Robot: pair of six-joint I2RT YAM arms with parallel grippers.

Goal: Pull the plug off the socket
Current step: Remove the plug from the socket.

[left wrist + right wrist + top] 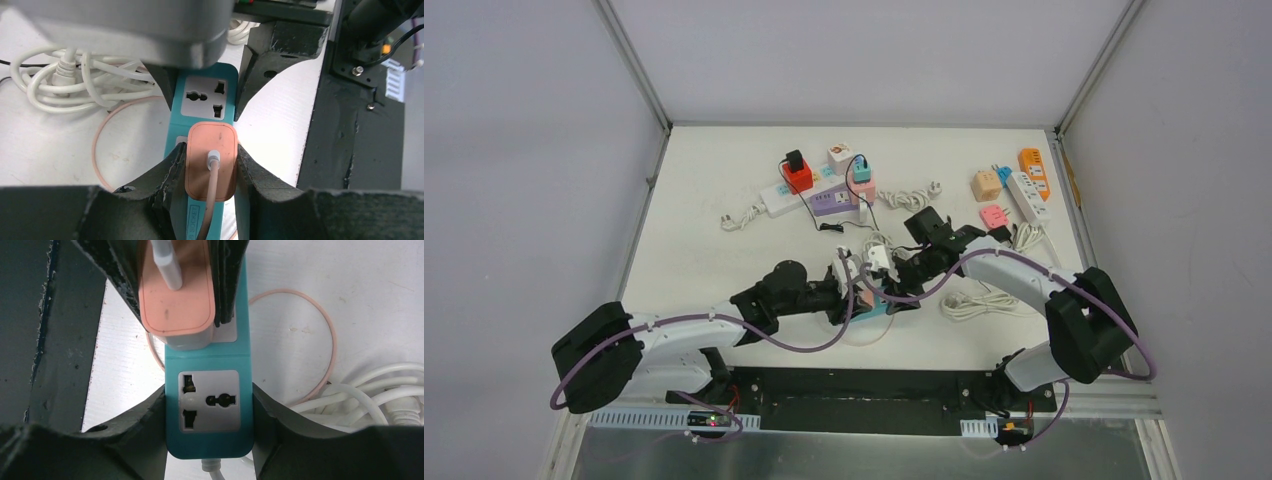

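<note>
Grips the peach plug [210, 142] with the left hand [210, 167], drawn in narrow on its two long sides. Pins the teal power strip [206, 361] with the right hand [209, 410], part closed and pressed against both flanks beside the free socket. Finds the plug apparently seated in the strip, in the middle of the surface [350, 280], just ahead of the two arms.

By judgement, may lose the plug through the fingers, given its smooth sides. May lift the whole strip along with it, for want of a firm enough squeeze from the right hand. May bend or jam the pins by pulling at a slant rather than straight out. May snag the peach cable [327, 335] looped beside the strip, or drag the white cables [65, 80] lying close by.

Shows no brand on the plug. Carries small print along the strip's near end in the left wrist view, cut off and too small to read surely.
</note>
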